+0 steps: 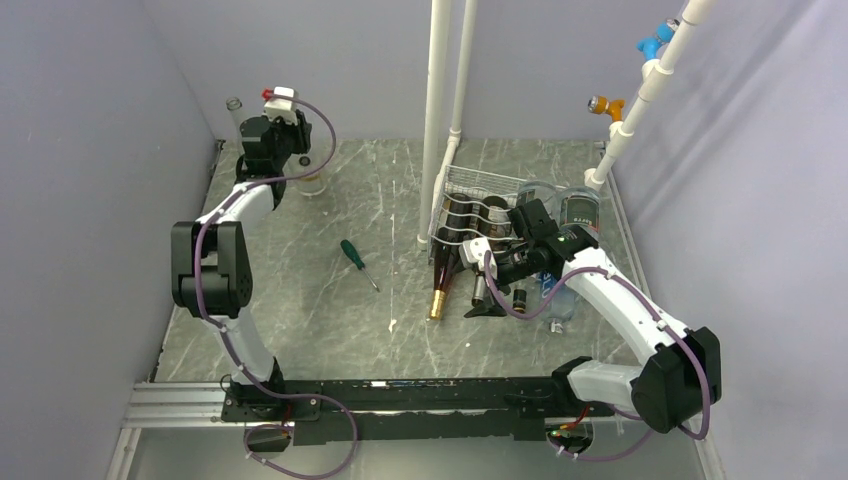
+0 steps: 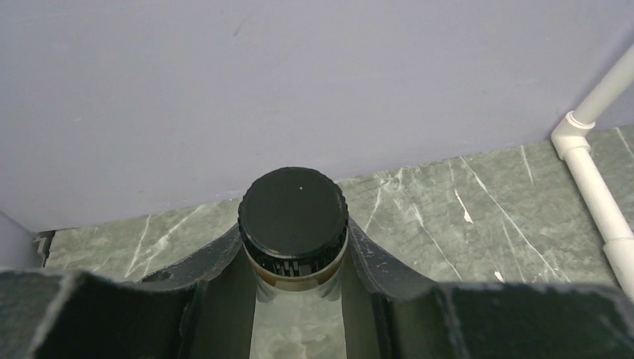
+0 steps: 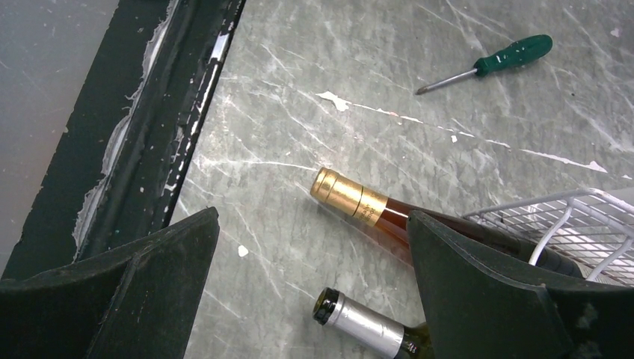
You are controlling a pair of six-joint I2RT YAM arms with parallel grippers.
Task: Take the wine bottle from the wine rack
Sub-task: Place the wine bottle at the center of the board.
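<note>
The white wire wine rack [image 1: 478,187] stands right of centre, with several dark wine bottles [image 1: 462,214] lying in its scalloped tier, necks toward the arms. A gold-foiled neck [image 3: 350,197] and a silver-foiled neck [image 3: 368,323] stick out past the rack's edge [image 3: 591,215]. My right gripper [image 3: 310,224] hangs open just above these necks, with nothing between its fingers. At the back left, by the wall, my left gripper [image 2: 295,232] is shut on the neck of an upright clear bottle with a black screw cap [image 2: 293,208]; its base [image 1: 312,183] is just above the table.
A green-handled screwdriver [image 1: 352,254] lies on the marble table between the arms. White pipes [image 1: 437,120] rise just left of the rack, and another runs up at the right [image 1: 640,100]. A clear plastic bottle [image 1: 560,302] lies under the right arm. Walls close three sides.
</note>
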